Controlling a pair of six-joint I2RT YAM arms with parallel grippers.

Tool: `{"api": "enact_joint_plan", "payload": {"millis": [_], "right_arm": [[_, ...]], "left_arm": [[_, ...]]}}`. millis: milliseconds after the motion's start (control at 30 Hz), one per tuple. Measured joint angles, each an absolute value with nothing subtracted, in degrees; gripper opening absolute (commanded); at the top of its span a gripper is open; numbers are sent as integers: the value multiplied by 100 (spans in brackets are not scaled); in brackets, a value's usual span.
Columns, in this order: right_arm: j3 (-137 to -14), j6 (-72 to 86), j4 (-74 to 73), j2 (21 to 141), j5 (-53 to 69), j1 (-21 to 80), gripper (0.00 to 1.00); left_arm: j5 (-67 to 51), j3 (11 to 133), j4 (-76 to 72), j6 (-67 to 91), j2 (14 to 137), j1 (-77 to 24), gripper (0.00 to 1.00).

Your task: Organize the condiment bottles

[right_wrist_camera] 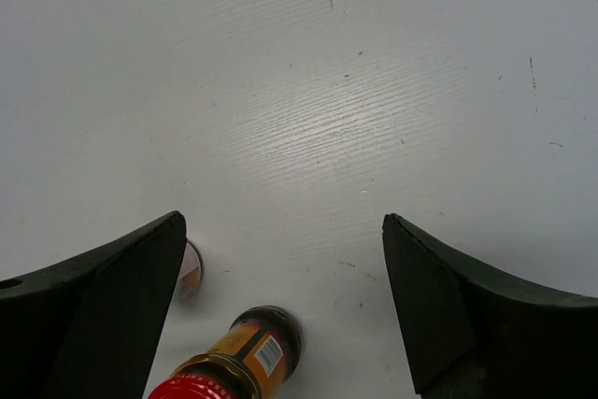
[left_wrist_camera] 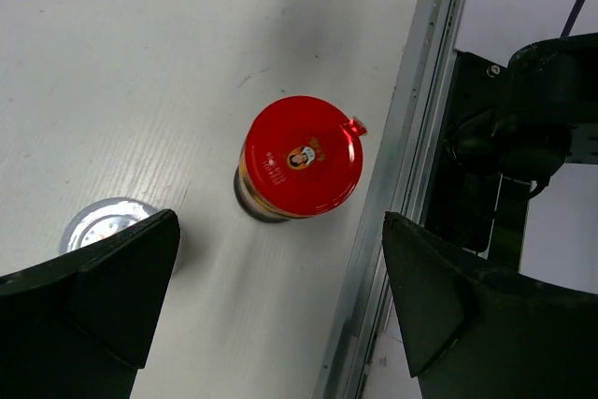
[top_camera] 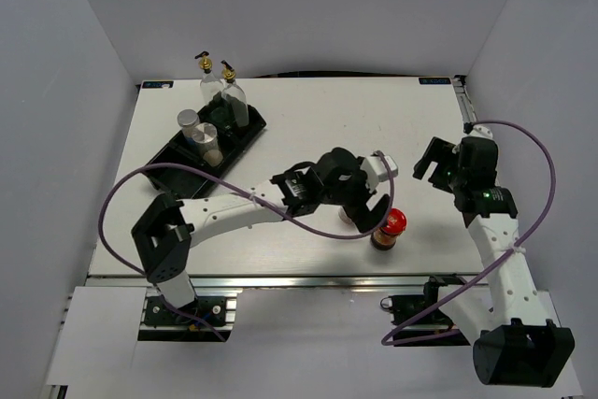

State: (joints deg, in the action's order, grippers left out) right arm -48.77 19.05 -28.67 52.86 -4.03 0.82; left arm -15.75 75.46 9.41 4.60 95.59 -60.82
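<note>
Condiment bottles (top_camera: 207,140) – in the top view most stood in the black tray (top_camera: 177,161) at the far left of the table (top_camera: 327,119): two clear cruets (top_camera: 232,98) at its far end, two shorter capped containers nearer. The red-lidded jar (top_camera: 390,227) stood upright well apart from them, close to the near edge. The left gripper (top_camera: 364,210) hung just beside and above it, jaws spread wide and holding nothing. The right gripper (top_camera: 435,167) hovered off to the right, also open and empty. In the left wrist view the red-lidded jar (left_wrist_camera: 301,158) sat between the two finger lines but ahead of the tips, untouched, with the table's metal rail (left_wrist_camera: 411,137) just beside it. A silver-lidded jar (left_wrist_camera: 105,223) lay close against one finger (left_wrist_camera: 103,296). In the right wrist view the jaws stood wide over bare tabletop; the red-lidded jar (right_wrist_camera: 234,366) showed at the bottom edge, with a sliver of a second container (right_wrist_camera: 191,270) half hidden by a finger (right_wrist_camera: 93,315). Judgement: the step in hand was picking up the red jar for the tray. To do it well, move forward until the jar is centred between the pads, descend below the lid and close on the glass body – keeping the near finger off the silver lid and off the rail.
</note>
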Motion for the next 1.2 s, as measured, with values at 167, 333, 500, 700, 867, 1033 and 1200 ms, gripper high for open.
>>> {"api": "enact_joint_plan", "payload": {"millis": [167,333,500,700,867,1033,1200], "right_arm": [[-4779,1885,-2858,5039,-368,80,89],[-4779,1863,-2849,4853,-322,80,89],[-4709,1837,-2799,4713,-276,82,89],[-4689,1800,-2797,4696,-259,82,89],[-4652,1787,-2742,4696,-257,80,89],[-4613,1782,-2707,4696,-233,82,89],[-4593,1780,-2687,4646,-217,80,89]], "left_arm": [[-1356,7957,1151,276,10060,-6412,98],[-1061,8322,1372,185,10492,-6591,98],[-591,8600,1638,145,10809,-6659,98],[-357,8877,1778,21,11017,-6726,98],[-259,8888,1806,-110,11157,-6823,98],[-207,8886,1782,-134,11249,-6873,97],[-211,8886,1671,-165,11249,-6875,71]]}}
